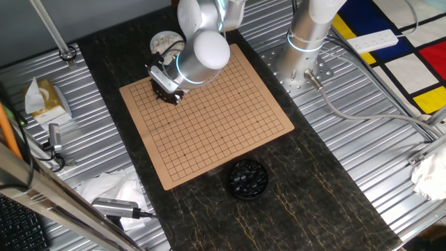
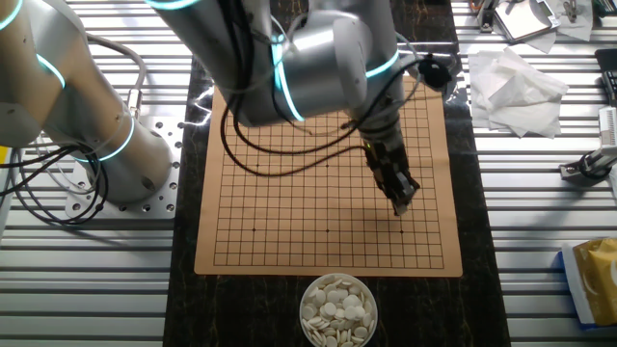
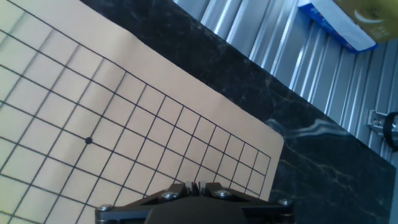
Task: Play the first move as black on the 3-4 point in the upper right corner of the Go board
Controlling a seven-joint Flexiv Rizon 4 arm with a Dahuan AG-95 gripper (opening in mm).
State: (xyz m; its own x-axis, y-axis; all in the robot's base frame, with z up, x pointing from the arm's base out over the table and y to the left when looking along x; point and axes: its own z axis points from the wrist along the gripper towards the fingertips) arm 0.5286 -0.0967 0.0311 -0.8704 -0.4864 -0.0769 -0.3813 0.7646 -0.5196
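The gripper [image 2: 402,200] hangs low over the Go board [image 1: 209,132] near its corner, fingers pressed together; whether a black stone sits between them I cannot tell. A star dot [image 3: 88,140] lies at nine o'clock in the hand view.

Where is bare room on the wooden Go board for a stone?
No stones show on the tan wooden Go board: its grid is free from the gripper to the edge by the round bowl of white stones. Crowded only beneath the gripper and silver arm.
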